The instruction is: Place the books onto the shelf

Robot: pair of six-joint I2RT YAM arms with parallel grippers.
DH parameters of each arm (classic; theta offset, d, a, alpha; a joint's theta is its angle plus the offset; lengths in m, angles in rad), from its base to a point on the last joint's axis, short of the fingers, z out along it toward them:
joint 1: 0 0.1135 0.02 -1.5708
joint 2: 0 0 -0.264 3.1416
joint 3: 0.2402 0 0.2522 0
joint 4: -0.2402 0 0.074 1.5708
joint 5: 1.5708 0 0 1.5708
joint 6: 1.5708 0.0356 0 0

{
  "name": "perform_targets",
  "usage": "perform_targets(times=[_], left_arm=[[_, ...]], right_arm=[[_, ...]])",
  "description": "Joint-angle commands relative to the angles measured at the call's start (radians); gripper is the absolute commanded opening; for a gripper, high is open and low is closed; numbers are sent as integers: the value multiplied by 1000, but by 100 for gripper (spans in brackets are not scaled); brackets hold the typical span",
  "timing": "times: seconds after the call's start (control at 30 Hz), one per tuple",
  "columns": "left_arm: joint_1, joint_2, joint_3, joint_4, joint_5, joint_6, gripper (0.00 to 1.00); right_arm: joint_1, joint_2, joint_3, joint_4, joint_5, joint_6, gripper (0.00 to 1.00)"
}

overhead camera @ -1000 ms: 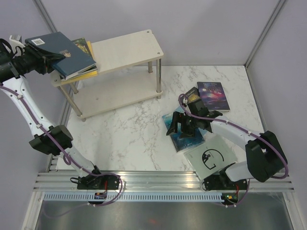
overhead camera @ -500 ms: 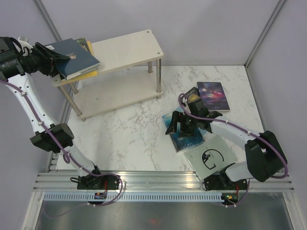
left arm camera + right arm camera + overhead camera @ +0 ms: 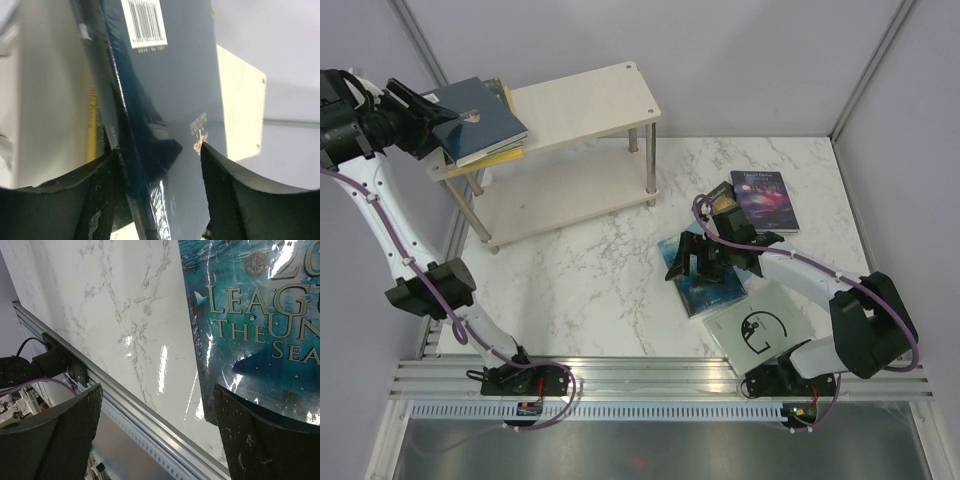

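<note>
1. Currently shown: the left gripper [image 3: 428, 120] at the left end of the shelf [image 3: 585, 105], with its jaws parted about the near edge of the navy book [image 3: 480, 120]. Whether either pad touches the cover cannot be told from the wrist view.
2. The navy book is laid on the top board, stacked over a yellow book [image 3: 498, 157] and a green book [image 3: 492, 90]. It is seen to overhang the board's left end.
3. The step in hand is judged to be the release. The jaws should be spread well past the book's thickness before any retreat is begun, so that the cover is not dragged.
4. Withdrawal is best made straight back along the plane of the book, away from the shelf. A lift or a sideways swing could tip the overhanging pile off the board.
5. The lower finger should be kept clear of the yellow book, whose edge lies near it.
6. The right gripper [image 3: 705, 268] is seen wide open, low over the teal ocean book [image 3: 260, 315] on the marble table [image 3: 580, 270]. Nothing is gripped.
7. Near it on the table lie the purple galaxy book [image 3: 765, 198], the black book with the gold disc [image 3: 720, 198] and the pale grey "G" book [image 3: 760, 325], all yet to be shelved.
</note>
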Motion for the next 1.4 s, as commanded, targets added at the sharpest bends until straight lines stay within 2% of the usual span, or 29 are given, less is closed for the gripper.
perform_targets(times=[0.0, 0.37, 0.57, 0.6, 0.7, 0.73, 0.77, 0.87, 0.9, 0.93, 1.0, 1.03, 1.07, 1.13, 1.17, 1.23, 1.3, 1.37], left_arm=[[26, -6, 11, -38, -263, 93, 69], [29, -141, 39, 92, -541, 67, 74], [10, -325, 22, 158, -521, 61, 74], [-3, -343, 22, 164, -523, 81, 74], [-136, -389, 22, 169, -570, 119, 75], [-239, -397, 16, 171, -601, 127, 76], [-287, -405, 5, 171, -639, 133, 76], [-488, -448, -102, 172, -696, 126, 75], [-620, -477, -196, 175, -714, 115, 75], [-692, -491, -255, 175, -743, 107, 75], [-837, -521, -457, 187, -834, 74, 75], [-969, -543, -531, 212, -871, 51, 75], [-1026, -557, -682, 230, -874, 20, 75], [-1146, -599, -844, 311, -827, -75, 75], [-1183, -615, -995, 424, -775, -101, 76], [-1238, -640, -1131, 538, -707, -181, 77], [-1249, -647, -1297, 712, -598, -251, 78], [-1258, -614, -1424, 816, -520, -279, 78]], right_arm=[[-4, 14, 1, 28, -24, -22, 93], [-7, 43, 16, 22, -28, -32, 93], [-5, 30, 41, 0, -1, -36, 92], [-5, 30, 45, -4, 1, -36, 92], [-5, 23, 62, -23, 16, -41, 92], [-5, 14, 74, -32, 28, -44, 92], [-5, 7, 79, -50, 65, -48, 92], [-8, -30, 102, -96, 149, -61, 92], [-10, -47, 117, -131, 171, -67, 92], [-10, -55, 129, -151, 203, -70, 92], [-13, -64, 152, -203, 310, -75, 93], [-16, -67, 181, -258, 347, -76, 93], [-20, -67, 192, -282, 381, -78, 93], [-42, -64, 217, -347, 468, -82, 93], [-53, -62, 225, -369, 485, -82, 93], [-96, -64, 223, -403, 560, -84, 93], [-126, -65, 212, -425, 565, -85, 93], [-166, -50, 194, -428, 571, -88, 93]])
